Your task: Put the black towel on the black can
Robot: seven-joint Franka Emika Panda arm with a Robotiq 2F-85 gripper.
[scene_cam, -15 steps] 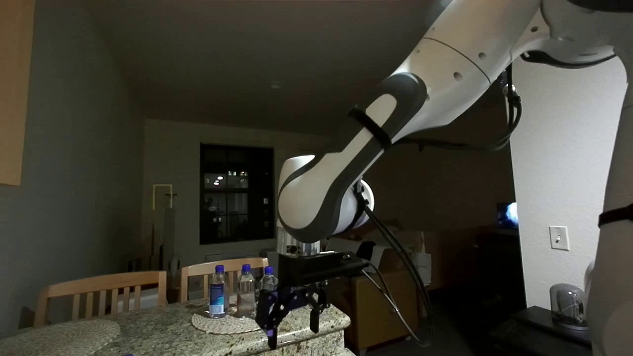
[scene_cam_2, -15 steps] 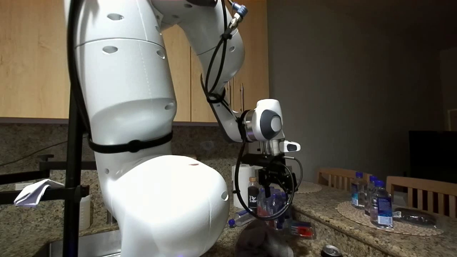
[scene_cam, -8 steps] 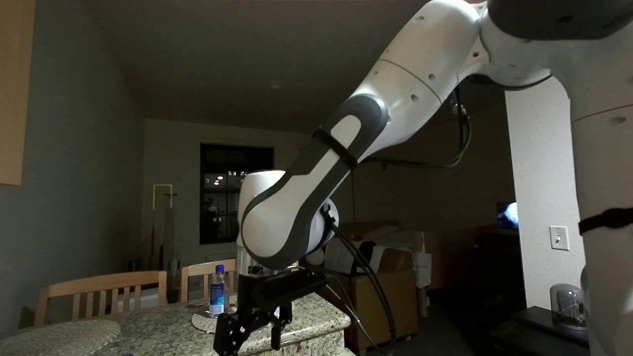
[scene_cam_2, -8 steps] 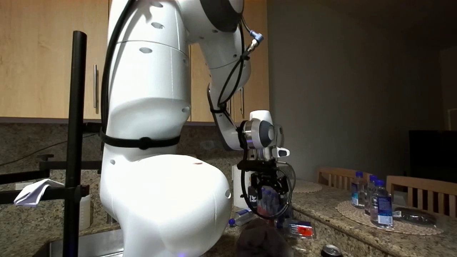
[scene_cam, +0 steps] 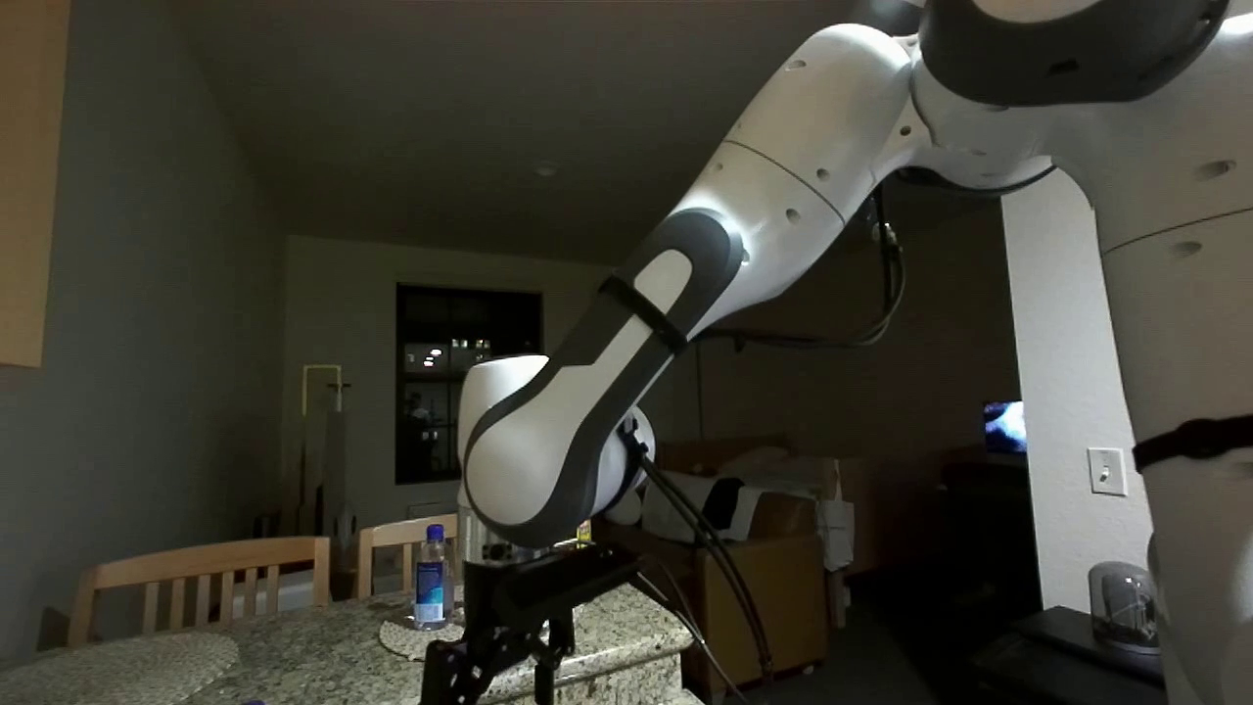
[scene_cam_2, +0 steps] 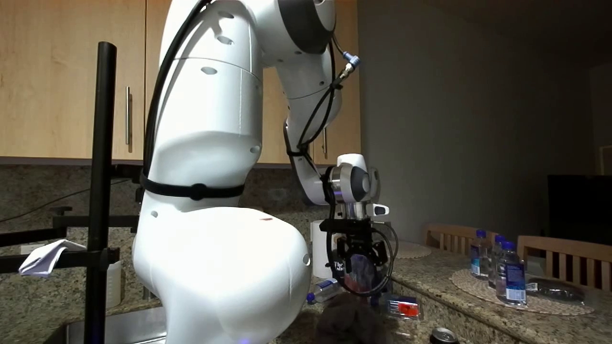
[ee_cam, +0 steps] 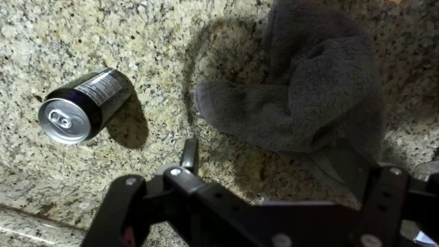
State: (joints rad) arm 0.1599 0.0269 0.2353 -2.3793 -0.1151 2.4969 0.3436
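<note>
The pincer (ee_cam: pixel 272 156) hangs released, spread wide above the dark towel (ee_cam: pixel 319 92). The label (ee_cam: pixel 100 88) on the black can (ee_cam: pixel 85 104) is illegible; a bottle (scene_cam_2: pixel 338 267) reads "The"

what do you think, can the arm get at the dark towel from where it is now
Probably yes. In the wrist view nothing shows between the open end effector and the dark towel, and the black can stands apart, off to one side. A move down would likely be needed first.

A rumpled gray towel (ee_cam: pixel 325 89) lies near the can (ee_cam: pixel 92 97).
</note>
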